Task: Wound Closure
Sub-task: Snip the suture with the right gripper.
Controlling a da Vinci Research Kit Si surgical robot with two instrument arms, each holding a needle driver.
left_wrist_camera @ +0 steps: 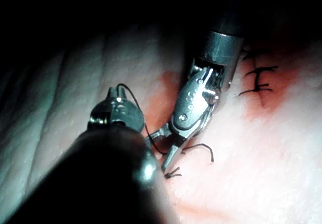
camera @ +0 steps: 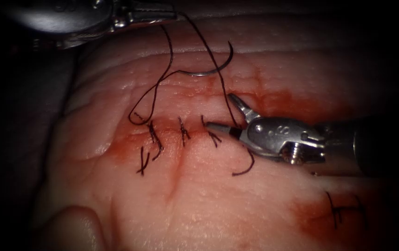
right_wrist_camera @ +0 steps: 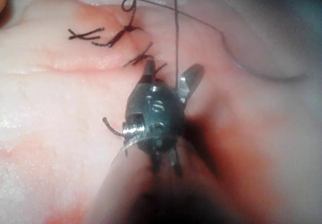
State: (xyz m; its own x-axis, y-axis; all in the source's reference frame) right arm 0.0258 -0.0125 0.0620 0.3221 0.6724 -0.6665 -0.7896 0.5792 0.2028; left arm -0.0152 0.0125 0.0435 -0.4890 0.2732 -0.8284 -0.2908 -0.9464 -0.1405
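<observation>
While the left tool (camera: 162, 16) grips the thread (camera: 209, 51) at the endoscope view's top, the needle (camera: 216, 67) lies free on the tissue (camera: 199, 204) above the cut (camera: 181, 132), and the right tool (camera: 225, 114) spreads empty jaws around the strand. From the left wrist, the right tool (left_wrist_camera: 168, 151) stands agape beside a cut end (left_wrist_camera: 204, 151). From the right wrist, thread (right_wrist_camera: 176, 43) runs between its parted jaws near the stitches (right_wrist_camera: 126, 35).

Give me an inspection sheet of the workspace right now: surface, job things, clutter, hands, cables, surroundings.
Surface: tissue, wet with red fluid around the cut.
Job's things: needle lies free on the tissue above the cut in the endoscope view, apparently not in it; thread runs down to the stitches.
Clutter: cut thread end; separate stitch at lower right.
Hands: left hand shut on the thread; right hand open, jaws either side of a thread strand, holding nothing.
Cables: nothing seen.
Surroundings: dark, nothing seen.
</observation>
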